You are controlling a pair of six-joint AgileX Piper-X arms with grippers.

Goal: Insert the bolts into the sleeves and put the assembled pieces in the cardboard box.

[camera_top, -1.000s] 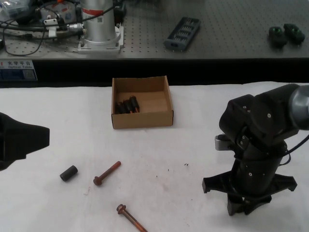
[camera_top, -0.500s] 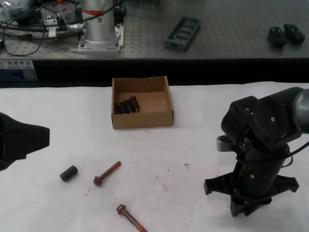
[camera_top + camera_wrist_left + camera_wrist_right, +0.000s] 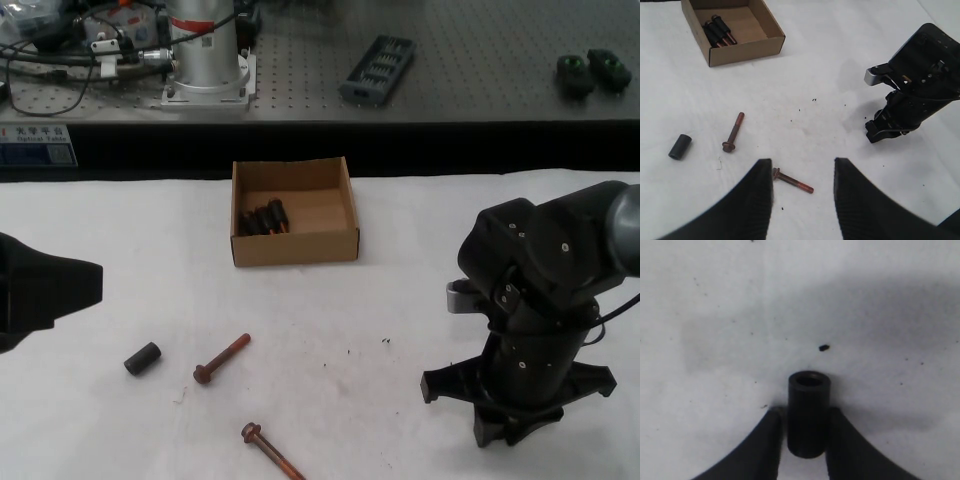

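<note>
Spreading under everything, the white bench (image 3: 400,250) carries the cardboard box (image 3: 295,247), holding finished pieces (image 3: 265,217); the left pincer (image 3: 802,162) gapes wide above a loose bolt (image 3: 792,181), likely to collect it, while the right pincer (image 3: 806,414) straddles a sleeve (image 3: 809,430), open end exposed for insertion.

A lab, shown by the perforated optical bench (image 3: 480,60).

Cardboard box (image 3: 295,245) rear centre, assembled pieces (image 3: 264,218) inside. Front left on tabletop (image 3: 400,280): sleeve (image 3: 143,358) left of bolt (image 3: 222,359); second bolt (image 3: 270,450) in front of it.
</note>
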